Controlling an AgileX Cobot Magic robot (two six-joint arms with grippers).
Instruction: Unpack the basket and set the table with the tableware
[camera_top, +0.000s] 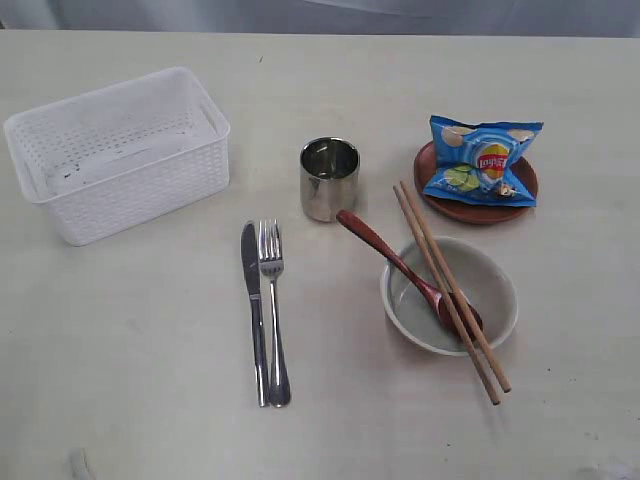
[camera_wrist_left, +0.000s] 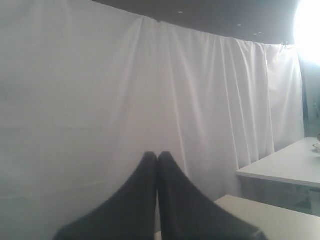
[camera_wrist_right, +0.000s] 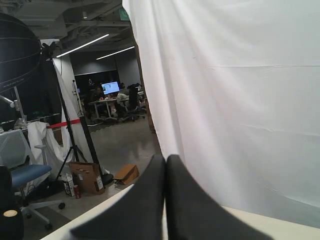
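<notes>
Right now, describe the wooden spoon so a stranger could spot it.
Look right of the white basket, past the steel cup, to the pale bowl. The spoon leans in it alongside two chopsticks; it alone is reddish-brown with a rounded scoop.

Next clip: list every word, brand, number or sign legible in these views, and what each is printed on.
"Lay's": the logo on the blue chip bag, which lies on the brown plate.
Other print on that bag: too small to read.
Cardboard box and distant monitor in the right wrist view: too blurred to read.
Left wrist view: no text.
</notes>
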